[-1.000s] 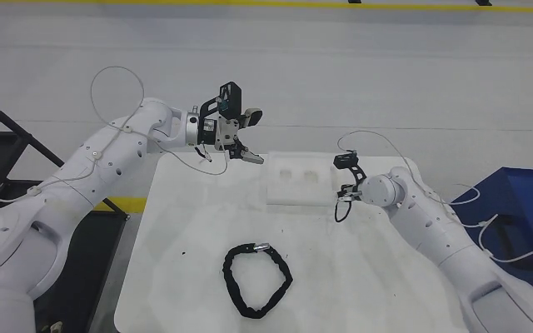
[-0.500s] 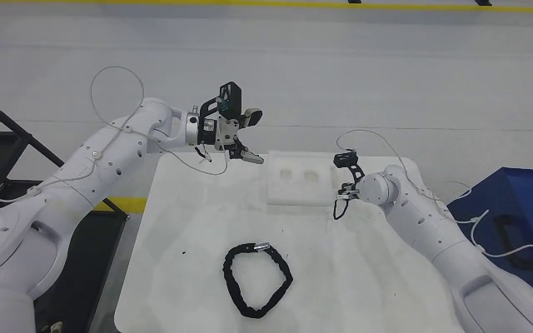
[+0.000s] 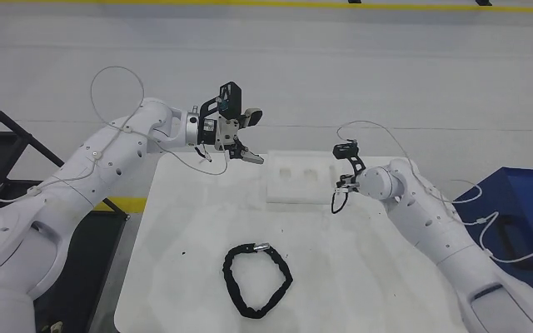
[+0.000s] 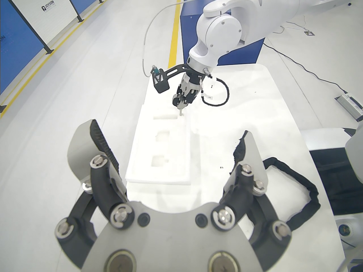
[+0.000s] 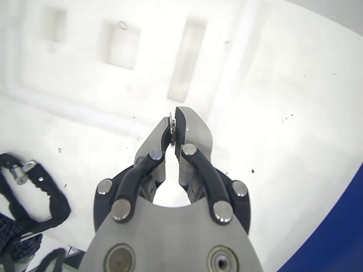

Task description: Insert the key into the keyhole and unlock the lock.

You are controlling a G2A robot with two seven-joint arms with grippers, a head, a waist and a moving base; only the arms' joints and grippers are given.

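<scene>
Small silver metal key (image 5: 172,131) sits pinched flat between the rubber pads of our right gripper (image 5: 173,116), whose jaws are closed down to the thickness of the key. We hold it blade-down over the white foam block with rectangular recesses (image 3: 287,193), at the end with the long narrow slot. We cannot tell whether the tip touches the foam. Our left gripper (image 4: 168,128) hangs raised near the opposite end of the foam block, jaws spread wide with nothing between them. On the robot's side of the foam block, well apart from it, the black fabric-sleeved chain lock (image 3: 256,280) lies in a closed loop on the white table (image 3: 375,275). Its silver lock cylinder (image 3: 262,247) is on the part of the loop nearest the foam block.
</scene>
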